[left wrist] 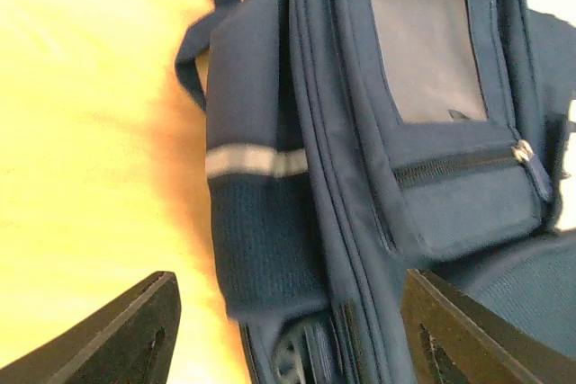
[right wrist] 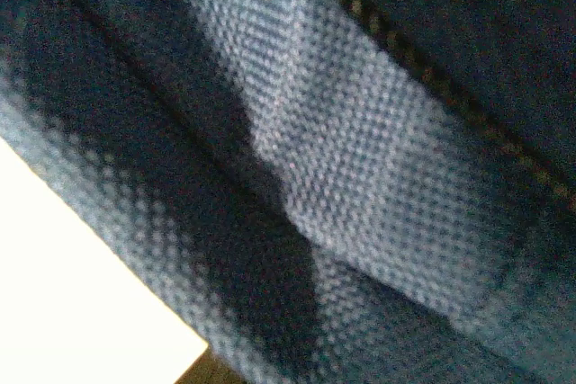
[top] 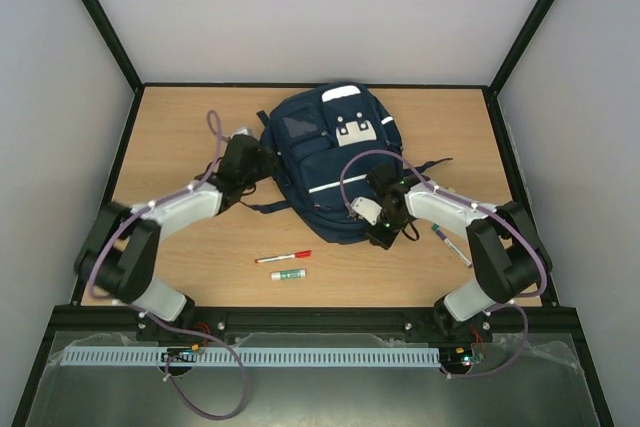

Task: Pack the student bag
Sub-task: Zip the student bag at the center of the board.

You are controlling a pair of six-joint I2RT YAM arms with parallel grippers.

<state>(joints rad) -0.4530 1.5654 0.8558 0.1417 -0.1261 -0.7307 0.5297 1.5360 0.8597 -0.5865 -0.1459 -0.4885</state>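
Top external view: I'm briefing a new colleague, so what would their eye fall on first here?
The large navy-blue fabric backpack with white patches dominates, lying toward the far edge of the wooden table. The left pincer is open at its left side; the right pincer is at its near-right corner. A red-capped white marker pen and a green-and-white tube lie nearer the arms.

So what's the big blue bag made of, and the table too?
The student bag looks like woven fabric, matte navy: the close right wrist view shows a fine weave. The table looks like wood or wood-print laminate, smooth with faint grain; I cannot tell which.
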